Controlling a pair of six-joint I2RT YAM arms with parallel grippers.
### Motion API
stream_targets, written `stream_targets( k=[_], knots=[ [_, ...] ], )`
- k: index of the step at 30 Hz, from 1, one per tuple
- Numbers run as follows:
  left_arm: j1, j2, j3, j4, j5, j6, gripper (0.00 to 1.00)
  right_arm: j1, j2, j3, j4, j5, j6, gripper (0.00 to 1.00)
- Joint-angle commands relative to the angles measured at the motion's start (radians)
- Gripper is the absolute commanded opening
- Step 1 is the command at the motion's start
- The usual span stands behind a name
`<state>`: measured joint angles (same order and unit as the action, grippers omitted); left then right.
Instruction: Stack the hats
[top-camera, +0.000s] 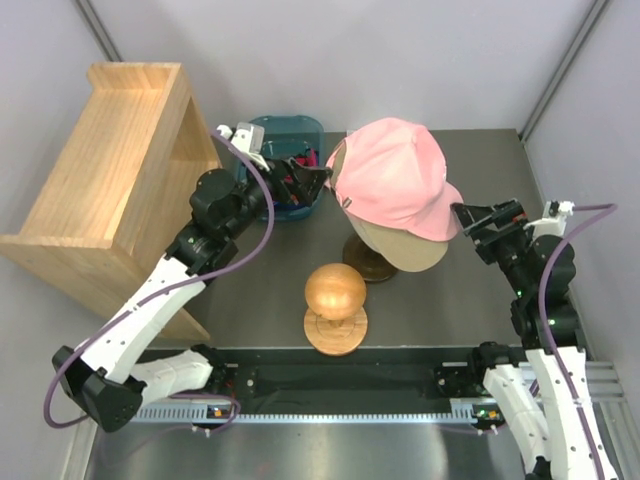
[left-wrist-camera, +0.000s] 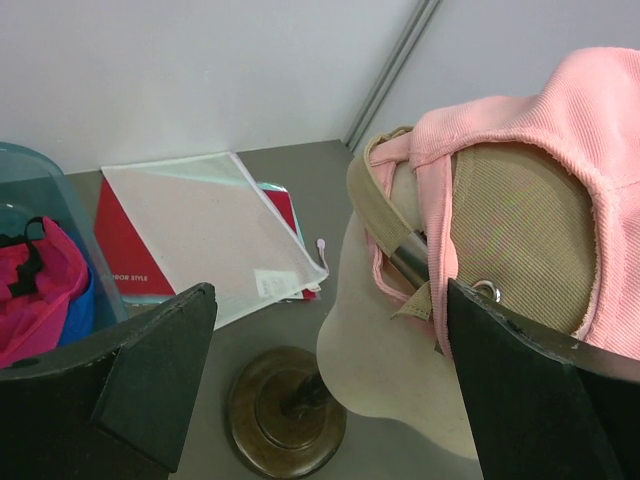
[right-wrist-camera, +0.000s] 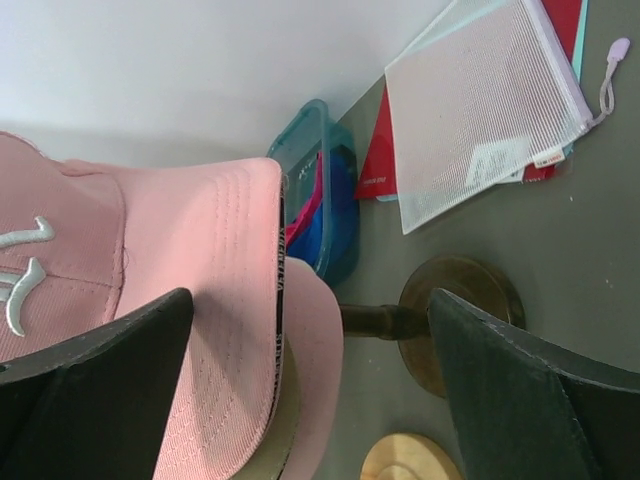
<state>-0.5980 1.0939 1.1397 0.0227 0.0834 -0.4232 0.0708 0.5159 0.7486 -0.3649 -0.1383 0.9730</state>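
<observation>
A light pink hat sits on top of a tan hat, both on the cream mannequin head on its dark stand. A magenta hat and a blue hat lie in the teal bin. My left gripper is open at the back of the stacked hats, and its fingers stand wide apart around the head without touching it. My right gripper is open beside the pink brim, holding nothing.
A round wooden ball on a stand is in front of the mannequin stand base. A wooden shelf stands at the left. A mesh pouch over red folders lies to the right of the bin. Walls close in at the back and sides.
</observation>
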Motion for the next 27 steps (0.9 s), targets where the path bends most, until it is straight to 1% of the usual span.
stream_targets(
  k=[1, 3, 4, 7, 13, 20, 21, 27],
  knots=[
    [-0.014, 0.067, -0.003, -0.119, 0.023, 0.043, 0.99, 0.023, 0.050, -0.025, 0.098, -0.069, -0.008, 1.00],
    [-0.014, 0.098, 0.035, -0.104, 0.000, 0.028, 0.99, 0.023, 0.076, -0.023, 0.145, -0.072, 0.006, 1.00],
    [-0.014, 0.109, 0.051, -0.099, -0.040, 0.018, 0.99, 0.024, 0.084, -0.015, 0.156, -0.073, 0.006, 1.00],
    [-0.014, 0.130, 0.089, -0.067, -0.063, 0.001, 0.99, 0.023, 0.099, 0.000, 0.188, -0.078, 0.006, 1.00],
    [-0.014, 0.139, 0.141, -0.049, -0.013, -0.025, 0.99, 0.023, 0.116, -0.006, 0.247, -0.106, 0.009, 1.00],
    [-0.013, 0.176, 0.206, -0.030, -0.011, -0.098, 0.99, 0.023, 0.110, -0.009, 0.253, -0.107, 0.004, 1.00],
    [-0.014, 0.179, 0.218, 0.003, -0.010, -0.109, 0.99, 0.023, 0.111, -0.011, 0.253, -0.107, 0.004, 1.00],
    [-0.014, 0.175, 0.226, 0.006, -0.039, -0.124, 0.99, 0.024, 0.105, 0.001, 0.232, -0.081, -0.014, 1.00]
  ],
)
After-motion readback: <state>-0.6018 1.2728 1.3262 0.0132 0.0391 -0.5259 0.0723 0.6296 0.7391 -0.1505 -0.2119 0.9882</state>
